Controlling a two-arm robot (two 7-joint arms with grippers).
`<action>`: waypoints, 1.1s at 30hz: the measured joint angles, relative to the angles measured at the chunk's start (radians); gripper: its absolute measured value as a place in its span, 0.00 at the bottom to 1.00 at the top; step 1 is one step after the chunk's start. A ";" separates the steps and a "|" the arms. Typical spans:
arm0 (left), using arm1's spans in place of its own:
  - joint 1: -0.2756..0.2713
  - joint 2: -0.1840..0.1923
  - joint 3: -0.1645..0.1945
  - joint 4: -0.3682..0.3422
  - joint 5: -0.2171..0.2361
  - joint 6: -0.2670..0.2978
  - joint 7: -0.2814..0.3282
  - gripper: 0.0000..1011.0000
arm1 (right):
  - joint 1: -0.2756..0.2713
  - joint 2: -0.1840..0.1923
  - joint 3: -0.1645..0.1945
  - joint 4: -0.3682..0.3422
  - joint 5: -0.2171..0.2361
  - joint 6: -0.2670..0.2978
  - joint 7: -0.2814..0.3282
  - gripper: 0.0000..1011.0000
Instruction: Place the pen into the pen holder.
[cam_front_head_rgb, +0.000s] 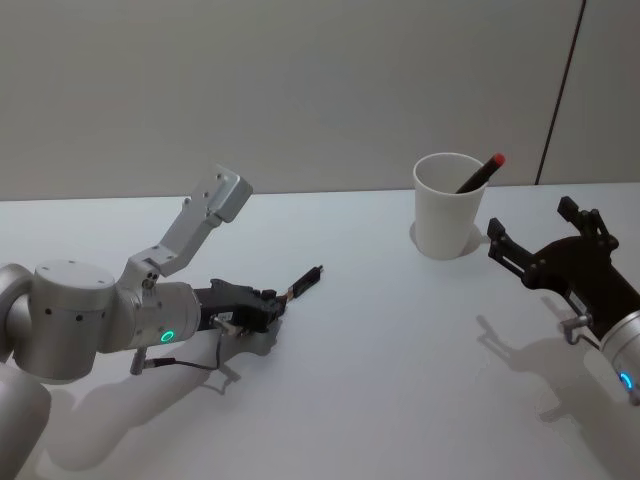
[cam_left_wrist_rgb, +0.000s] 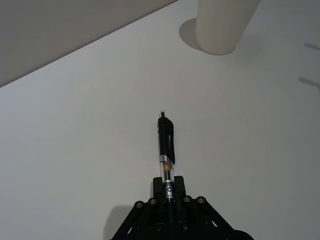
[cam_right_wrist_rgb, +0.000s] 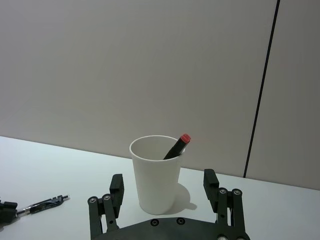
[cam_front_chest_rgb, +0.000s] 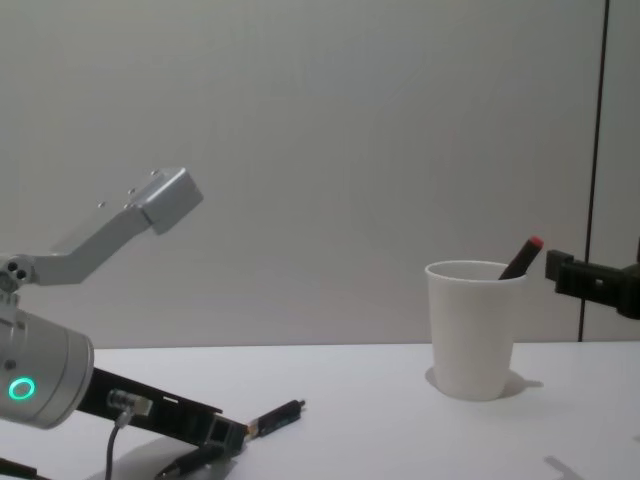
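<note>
While your left gripper (cam_front_head_rgb: 272, 305) is pinching the pen (cam_left_wrist_rgb: 166, 145) around its middle (likely light, stiff, slick), your right gripper (cam_front_head_rgb: 531, 222) is hanging open, empty.

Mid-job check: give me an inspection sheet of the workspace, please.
Surface: white table, smooth.
Job's things: black pen in the left claw, low near the table; white paper cup upright, with a red-tipped pen leaning inside.
Clutter: nothing seen.
Grippers: left claw shut on the black pen; right claw open, beside the cup.
Cables: thin cable at the left wrist.
Surroundings: plain wall with a dark vertical seam.
</note>
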 joint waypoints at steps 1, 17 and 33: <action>0.000 0.000 0.000 0.000 0.000 0.000 0.000 0.12 | 0.000 0.000 0.000 0.000 0.000 0.000 0.000 0.99; 0.014 0.007 -0.022 -0.022 -0.071 -0.076 0.052 0.12 | 0.000 0.000 0.000 0.000 0.000 0.000 0.000 0.99; 0.047 0.041 -0.079 -0.100 -0.211 -0.270 0.111 0.12 | 0.000 0.000 0.000 0.000 0.000 0.000 0.000 0.99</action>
